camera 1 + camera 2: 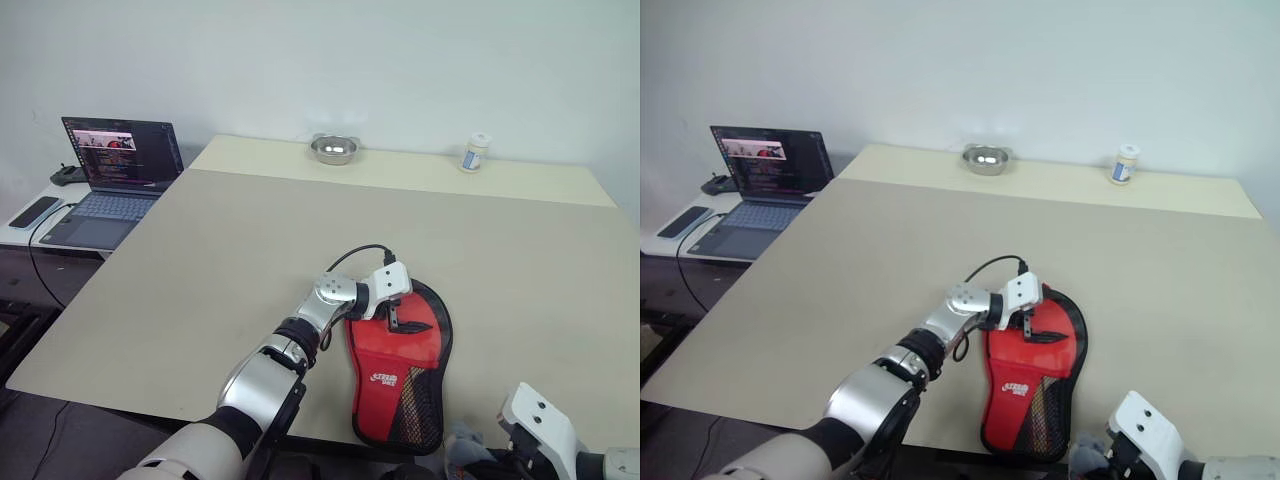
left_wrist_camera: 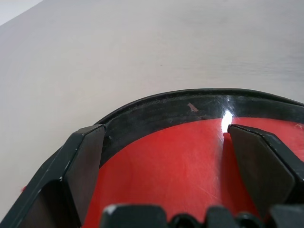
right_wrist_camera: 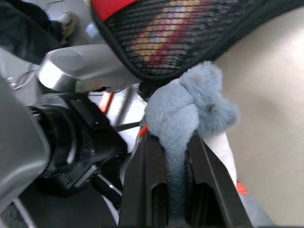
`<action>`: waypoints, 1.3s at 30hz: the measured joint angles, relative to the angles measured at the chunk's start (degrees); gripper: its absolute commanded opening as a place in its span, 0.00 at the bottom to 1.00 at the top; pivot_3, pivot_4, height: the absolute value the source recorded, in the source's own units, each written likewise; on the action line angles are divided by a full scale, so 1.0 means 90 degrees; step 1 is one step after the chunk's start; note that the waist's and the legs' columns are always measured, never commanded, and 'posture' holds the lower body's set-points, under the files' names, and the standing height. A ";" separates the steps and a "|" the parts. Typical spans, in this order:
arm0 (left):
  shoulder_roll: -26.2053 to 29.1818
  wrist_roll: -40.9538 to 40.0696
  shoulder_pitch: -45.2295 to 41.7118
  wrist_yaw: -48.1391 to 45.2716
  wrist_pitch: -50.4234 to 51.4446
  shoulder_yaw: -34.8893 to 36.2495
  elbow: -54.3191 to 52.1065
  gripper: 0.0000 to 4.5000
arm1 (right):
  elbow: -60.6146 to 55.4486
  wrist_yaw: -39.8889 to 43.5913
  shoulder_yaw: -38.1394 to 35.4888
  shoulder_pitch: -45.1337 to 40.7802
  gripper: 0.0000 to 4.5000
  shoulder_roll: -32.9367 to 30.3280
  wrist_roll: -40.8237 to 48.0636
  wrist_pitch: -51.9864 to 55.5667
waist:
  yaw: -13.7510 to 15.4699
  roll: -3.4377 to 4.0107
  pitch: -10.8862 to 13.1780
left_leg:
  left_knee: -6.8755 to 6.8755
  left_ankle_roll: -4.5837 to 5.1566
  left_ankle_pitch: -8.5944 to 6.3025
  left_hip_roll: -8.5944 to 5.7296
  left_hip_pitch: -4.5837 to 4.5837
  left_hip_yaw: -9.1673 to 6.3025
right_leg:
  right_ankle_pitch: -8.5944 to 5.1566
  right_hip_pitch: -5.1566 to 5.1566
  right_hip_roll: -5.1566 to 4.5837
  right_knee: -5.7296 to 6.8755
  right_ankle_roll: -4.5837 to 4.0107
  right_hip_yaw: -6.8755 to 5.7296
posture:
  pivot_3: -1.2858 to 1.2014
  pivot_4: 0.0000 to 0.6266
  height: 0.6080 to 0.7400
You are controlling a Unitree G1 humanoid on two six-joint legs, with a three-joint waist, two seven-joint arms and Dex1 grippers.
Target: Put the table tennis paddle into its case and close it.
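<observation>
The case (image 1: 398, 375) lies flat on the tabletop (image 1: 200, 270) near the robot's edge, red side up, its white logo and mesh pocket toward the narrow end, which reaches the tabletop's near edge. Its round end points away from the robot, edged in black. Through the mesh, the right wrist view shows red and yellowish stripes, though what they belong to cannot be told; the table tennis paddle itself cannot be made out.

The left pincer (image 1: 397, 312) hovers over the round end of the case with its two black fingers (image 2: 85, 161) spread wide apart, holding nothing; in the left wrist view the red face and the black rim lie between and beyond them.

At the narrow end, off the tabletop's edge, hangs the fluffy charm (image 3: 190, 107), pale grey-blue here. The right pincer (image 3: 176, 180) is closed on it, the fur squeezed between the two fingers.

Farther out, a metal bowl (image 1: 334, 149) and a small white jar (image 1: 476, 152) stand well apart by the far edge of the tabletop. To the robot's left, on a lower desk (image 1: 18, 236), an open laptop (image 1: 112, 180) sits with a phone (image 1: 33, 212) beside it.
</observation>
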 measured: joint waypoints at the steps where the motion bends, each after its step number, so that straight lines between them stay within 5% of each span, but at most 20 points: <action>1: 0.0004 0.0000 0.0001 0.0001 0.0000 0.0000 -0.0001 1.00 | -0.0003 -0.0085 -0.0002 -0.0058 0.08 0.0077 -0.0005 0.0046 | 0.0000 0.0000 0.0000 | 0.0000 0.0000 0.0000 0.0000 0.0000 0.0000 | 0.0000 0.0000 0.0000 0.0000 0.0001 0.0000 | 0.52 0.24 1.00; 14: 0.0088 -0.0011 0.0121 0.0015 0.0004 0.0026 -0.0157 1.00 | 0.0560 0.0904 -0.1885 -0.1215 0.99 0.0234 0.0354 0.1039 | -0.0019 0.0002 -0.0001 | 0.0001 0.0000 0.0000 0.0001 0.0002 0.0002 | 0.0004 0.0001 -0.0003 0.0000 0.0002 0.0004 | 0.52 0.24 1.00; 20: 0.0159 -0.0129 0.0225 -0.0056 0.0119 0.0135 -0.0308 1.00 | 0.1198 0.1125 -0.1966 -0.2525 0.99 0.0190 0.0785 0.1222 | -0.0061 0.0003 -0.0001 | 0.0001 0.0001 0.0000 0.0005 0.0002 0.0005 | 0.0005 -0.0002 -0.0004 0.0002 0.0000 0.0007 | 0.52 0.24 1.00; 25: 0.0364 -0.0607 0.0517 -0.0644 0.0727 0.0353 -0.1163 1.00 | 0.1944 0.0973 -0.0433 -0.4279 0.99 0.0721 -0.0337 0.0609 | -0.0097 0.0003 0.0010 | 0.0002 -0.0001 0.0001 0.0011 -0.0012 0.0015 | 0.0008 -0.0029 0.0001 0.0010 -0.0006 0.0018 | 0.52 0.24 1.00; 31: 0.1748 -0.1870 0.0825 -0.1441 0.2606 0.0980 -0.4462 1.00 | 0.3399 0.1592 0.1354 -0.5387 0.99 0.1764 -0.2477 -0.0512 | -0.0141 0.0078 0.0053 | -0.0005 -0.0034 0.0020 0.0017 -0.0018 0.0026 | 0.0005 -0.0043 0.0005 0.0013 -0.0015 0.0031 | 0.52 0.24 1.00; 39: 0.3079 -0.2494 0.1872 -0.1486 0.3944 0.1263 -0.6208 1.00 | 0.5402 0.2885 0.1530 -0.5779 0.99 0.2368 -0.3783 -0.1832 | -0.0066 0.0092 0.0061 | 0.0010 -0.0030 0.0018 0.0007 -0.0011 0.0018 | 0.0007 -0.0030 0.0000 0.0023 -0.0014 0.0026 | 0.52 0.24 1.00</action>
